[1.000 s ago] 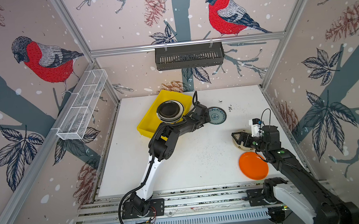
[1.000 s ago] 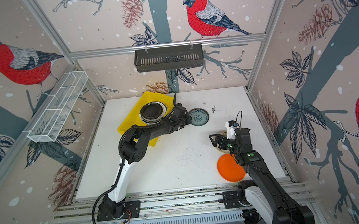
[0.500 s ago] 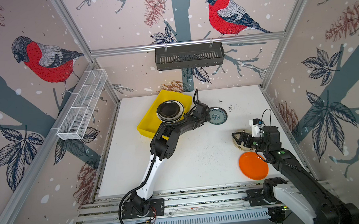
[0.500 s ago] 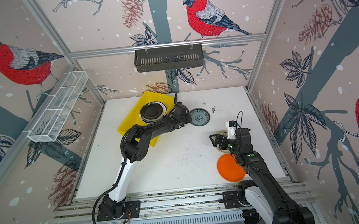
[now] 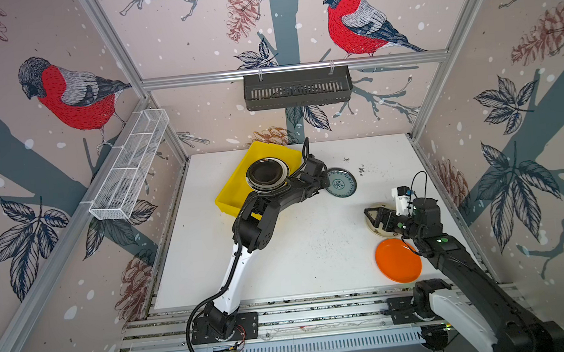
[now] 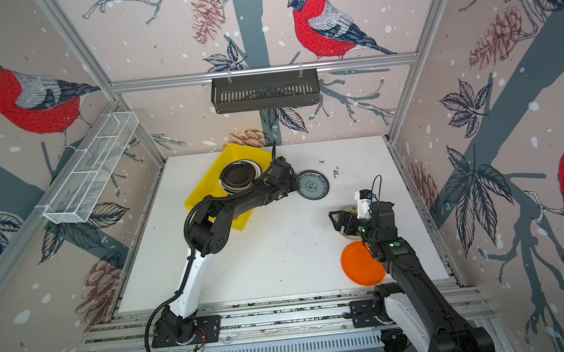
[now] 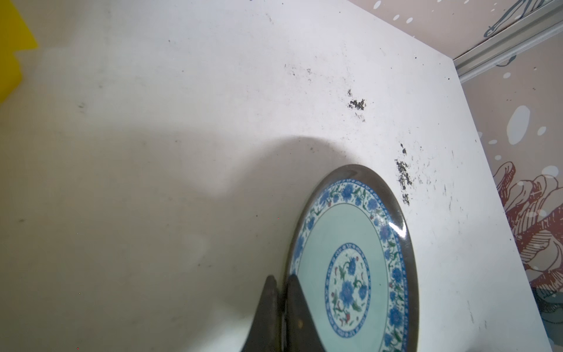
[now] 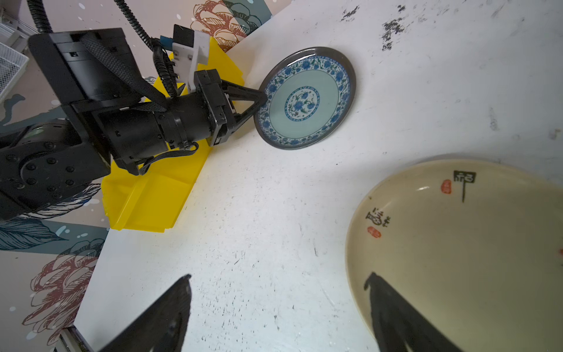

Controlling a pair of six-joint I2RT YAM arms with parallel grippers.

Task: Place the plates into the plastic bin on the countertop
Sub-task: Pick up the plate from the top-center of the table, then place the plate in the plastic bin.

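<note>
The left pincer (image 8: pixel 264 97) has just closed and is now pinching the teal plate (image 8: pixel 307 97) by its rim. The plate is tilted and coming up off the counter (image 5: pixel 315 250) near the bin (image 5: pixel 236 187), so lifting has begun. The right pincer (image 8: pixel 278 277) is waiting wide apart over the cream plate (image 8: pixel 457 243).

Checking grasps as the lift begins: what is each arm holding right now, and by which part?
The left gripper pinches the teal patterned plate by its rim. The right gripper is open, straddling the cream plate's edge, holding nothing.
</note>
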